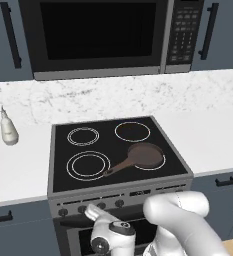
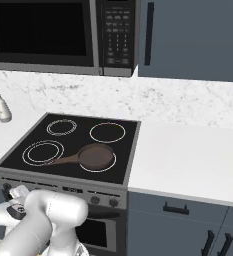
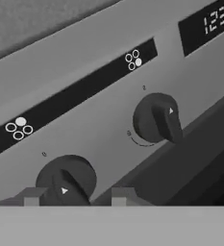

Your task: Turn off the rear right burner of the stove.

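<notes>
The hand view looked close at the stove's front panel: two dark knobs, one low [image 3: 65, 180] between the end effector's [image 3: 76, 196] grey fingertips [image 3: 32, 196], which were open around it, the other [image 3: 156, 117] higher and to the right, apart from them. Small burner symbols sat on a black strip above each, and part of a clock display [image 3: 209, 21] showed at the upper corner.

From the base views the stove [image 1: 119, 192] stood between stretches of white bench [image 2: 188, 160] under a black microwave [image 1: 103, 37]. A brown pan [image 1: 145, 156], with nothing in it, sat on the front right ring, handle pointing left. Two pale bottles [image 1: 8, 129] stood on the bench at the left.

The rear right burner [image 1: 132, 131] was a single thin white circle at the back right of the glass top, behind the pan, its disc dark.
</notes>
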Controlling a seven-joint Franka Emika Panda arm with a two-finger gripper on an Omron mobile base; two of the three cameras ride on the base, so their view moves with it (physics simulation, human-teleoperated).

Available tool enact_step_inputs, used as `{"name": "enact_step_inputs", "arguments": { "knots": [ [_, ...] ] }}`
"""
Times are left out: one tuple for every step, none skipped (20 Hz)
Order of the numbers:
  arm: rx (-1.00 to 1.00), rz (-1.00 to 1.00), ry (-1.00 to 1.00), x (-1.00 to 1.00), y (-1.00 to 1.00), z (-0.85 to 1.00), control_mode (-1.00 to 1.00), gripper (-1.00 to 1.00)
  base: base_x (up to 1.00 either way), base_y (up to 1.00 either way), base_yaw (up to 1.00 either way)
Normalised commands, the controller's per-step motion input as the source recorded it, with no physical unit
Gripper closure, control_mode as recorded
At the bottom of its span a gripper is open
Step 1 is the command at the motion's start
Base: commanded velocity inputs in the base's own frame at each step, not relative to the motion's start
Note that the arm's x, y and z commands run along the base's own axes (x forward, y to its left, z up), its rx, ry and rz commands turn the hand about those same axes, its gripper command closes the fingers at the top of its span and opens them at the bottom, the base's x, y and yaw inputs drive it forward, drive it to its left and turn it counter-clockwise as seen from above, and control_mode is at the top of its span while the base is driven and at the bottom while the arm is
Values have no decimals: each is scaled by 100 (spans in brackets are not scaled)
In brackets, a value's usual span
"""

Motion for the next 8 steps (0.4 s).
{"name": "enact_step_inputs", "arguments": {
  "knots": [
    [83,-24,-16,16,-37,16,-100,100,0,0,0],
    [82,-25,-16,16,-35,14,-100,100,0,0,0],
    [76,-25,-15,9,-34,8,-100,100,0,0,0],
    [61,0,-20,-24,0,11,-100,100,0,0,0],
    [0,0,0,1,4,0,-100,100,0,0,0],
    [-1,0,0,0,0,0,-100,100,0,0,0],
    [0,0,0,0,0,0,-100,100,0,0,0],
    [0,0,0,0,0,0,-100,100,0,0,0]
  ]
}}
